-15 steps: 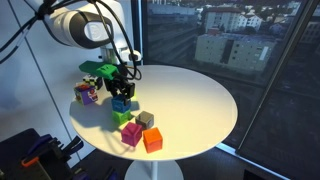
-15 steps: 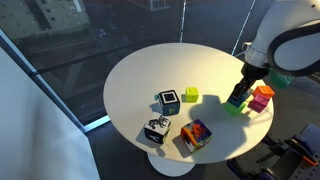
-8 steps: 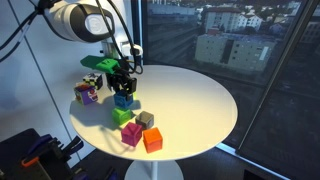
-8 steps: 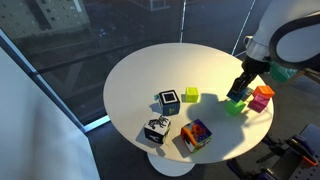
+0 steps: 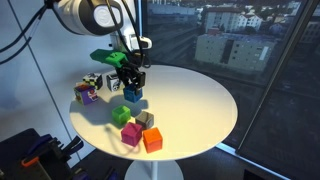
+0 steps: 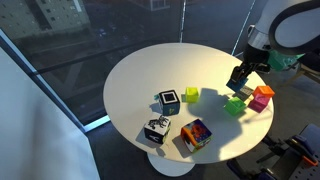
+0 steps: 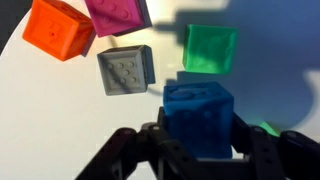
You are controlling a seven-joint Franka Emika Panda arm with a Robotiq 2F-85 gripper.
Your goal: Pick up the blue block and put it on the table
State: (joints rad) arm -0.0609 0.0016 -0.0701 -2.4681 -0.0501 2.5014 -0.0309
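My gripper point(image 5: 131, 84) is shut on the teal-blue block point(image 5: 133, 95) and holds it in the air above the round white table point(image 5: 200, 100). In the wrist view the blue block point(image 7: 198, 118) sits between the two fingers point(image 7: 198, 142), with the bright green cube point(image 7: 210, 48) on the table below and beyond it. In both exterior views the green cube point(image 5: 121, 115) stands apart from and lower than the block. The gripper point(image 6: 240, 80) hangs near the table's edge point(image 6: 140, 80).
A grey cube point(image 7: 125, 70), an orange cube point(image 7: 60, 27) and a magenta cube point(image 7: 115, 15) lie close to the green one. A purple multicoloured cube point(image 5: 86, 93) and several patterned cubes point(image 6: 168, 101) stand further along the table. Dark windows are behind.
The gripper has risen with the blue block, lifting it off the green cube and carrying it a little toward the table's middle. The other cubes have not moved.
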